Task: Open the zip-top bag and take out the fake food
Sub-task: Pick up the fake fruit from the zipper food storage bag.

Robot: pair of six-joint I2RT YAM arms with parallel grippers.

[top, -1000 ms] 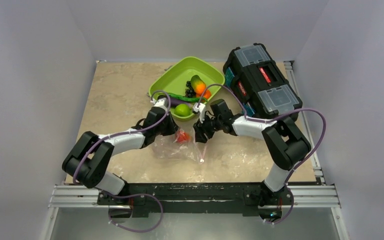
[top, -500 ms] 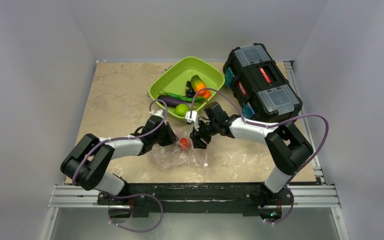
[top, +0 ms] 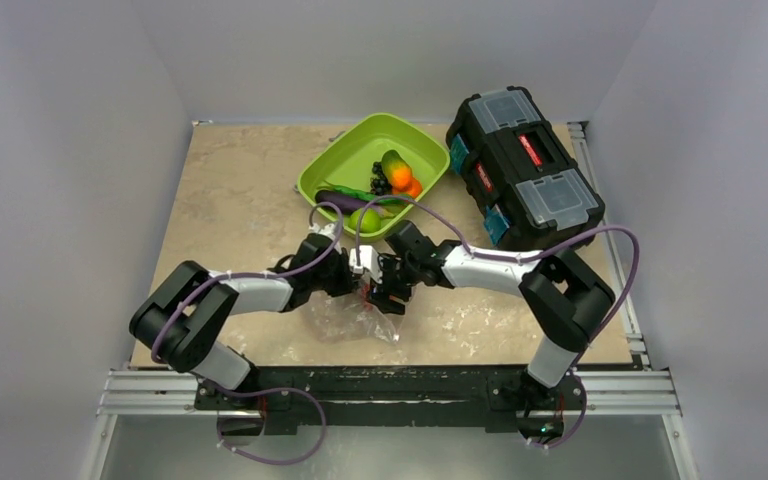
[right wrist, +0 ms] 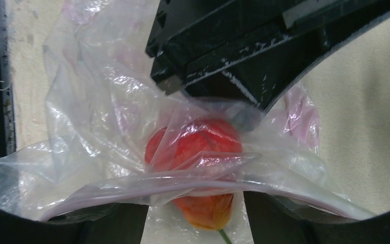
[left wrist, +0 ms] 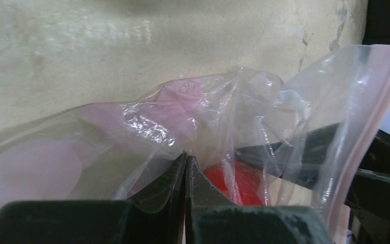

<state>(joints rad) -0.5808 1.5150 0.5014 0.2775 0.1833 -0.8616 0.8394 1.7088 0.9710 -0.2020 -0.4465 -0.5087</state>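
Note:
The clear zip-top bag (top: pixel 352 318) lies crumpled on the table between both grippers. My left gripper (left wrist: pixel 186 158) is shut, with a fold of the bag's film (left wrist: pixel 198 112) pinched at its tips. One piece of fake food, a red pepper (right wrist: pixel 198 147), sits inside at the bag's mouth. My right gripper (right wrist: pixel 195 219) is open, and the pepper lies between its fingers (right wrist: pixel 106 223). The pink zip strip (right wrist: pixel 132 192) drapes across both fingers. In the top view the left gripper (top: pixel 346 281) and right gripper (top: pixel 380 292) nearly meet over the bag.
A lime-green tray (top: pixel 345 152) behind the grippers holds more fake food (top: pixel 396 172): an orange, grapes, a lime, an eggplant. A black toolbox (top: pixel 523 170) stands at the back right. My right arm's cable loops above the tray's near edge.
The left gripper has shut on the bag's film. The right arm has swung left and down to the bag's mouth, its jaws opening wider around the pepper.

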